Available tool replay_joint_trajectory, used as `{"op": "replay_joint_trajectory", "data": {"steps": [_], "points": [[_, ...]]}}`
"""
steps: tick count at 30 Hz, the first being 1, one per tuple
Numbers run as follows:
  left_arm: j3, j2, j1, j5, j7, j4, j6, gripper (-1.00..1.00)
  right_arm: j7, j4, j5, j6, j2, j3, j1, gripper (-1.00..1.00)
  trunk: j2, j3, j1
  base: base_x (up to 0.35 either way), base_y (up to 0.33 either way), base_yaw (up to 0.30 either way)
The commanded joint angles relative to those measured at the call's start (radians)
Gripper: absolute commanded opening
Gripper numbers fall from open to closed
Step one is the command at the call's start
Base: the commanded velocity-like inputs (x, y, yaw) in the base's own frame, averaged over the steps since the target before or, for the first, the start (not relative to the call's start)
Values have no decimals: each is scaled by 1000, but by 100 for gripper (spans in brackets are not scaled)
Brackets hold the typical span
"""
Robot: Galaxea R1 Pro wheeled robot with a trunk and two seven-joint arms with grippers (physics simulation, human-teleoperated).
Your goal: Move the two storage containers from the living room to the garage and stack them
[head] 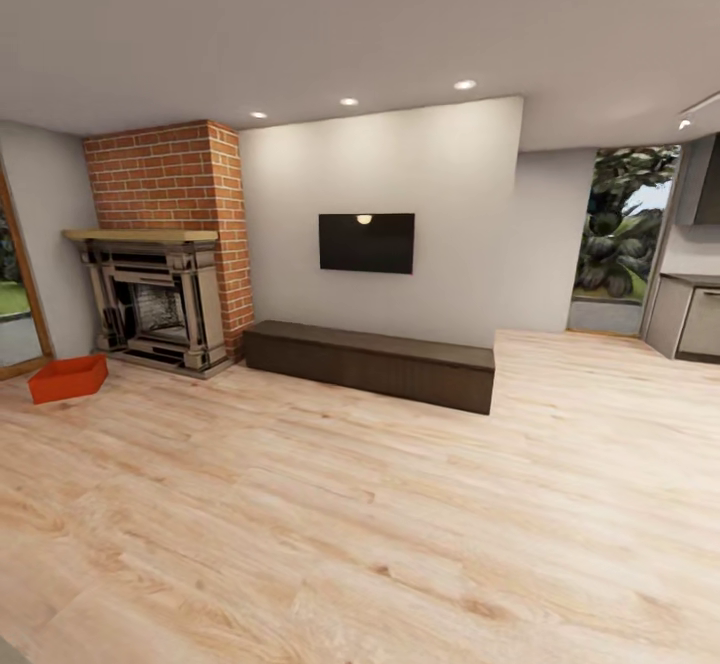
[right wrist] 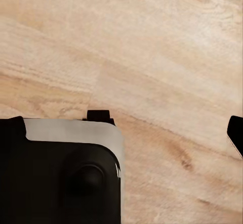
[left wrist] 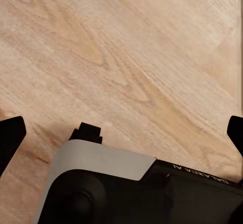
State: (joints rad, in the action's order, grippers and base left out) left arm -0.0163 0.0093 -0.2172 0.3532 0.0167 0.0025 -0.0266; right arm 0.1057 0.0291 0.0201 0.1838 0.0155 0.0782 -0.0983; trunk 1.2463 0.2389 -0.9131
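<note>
The wood floor (head: 380, 504) runs pale and wide across the living room, planks slanting toward the far wall. Over at the left, one orange bin (head: 68, 378) sits flat on the boards, open side up, near the corner of the fireplace (head: 158, 309) and just in front of the glass door (head: 15, 294). The fireplace base rests on the floor against the brick column (head: 190, 194). Next along, a long dark bench (head: 370, 364) lies low on the planks beneath the wall. To the far right a grey cabinet (head: 690, 319) stands on the same floor. Both wrist views look down on the same light wood grain (left wrist: 121, 57) (right wrist: 152, 57).
</note>
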Motion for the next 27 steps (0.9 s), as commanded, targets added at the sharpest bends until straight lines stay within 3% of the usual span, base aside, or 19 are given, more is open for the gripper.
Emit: {"op": "replay_joint_trajectory", "data": {"steps": [1, 27], "points": [[-2, 0, -1, 4, 2, 0, -3, 100, 3, 3, 2, 5, 0, 8, -1, 100, 1, 1, -1, 322, 0, 2], [-2, 0, -1, 4, 2, 0, -3, 100, 3, 3, 1, 4, 1, 8, -1, 100, 1, 1, -1, 322, 0, 0]]}}
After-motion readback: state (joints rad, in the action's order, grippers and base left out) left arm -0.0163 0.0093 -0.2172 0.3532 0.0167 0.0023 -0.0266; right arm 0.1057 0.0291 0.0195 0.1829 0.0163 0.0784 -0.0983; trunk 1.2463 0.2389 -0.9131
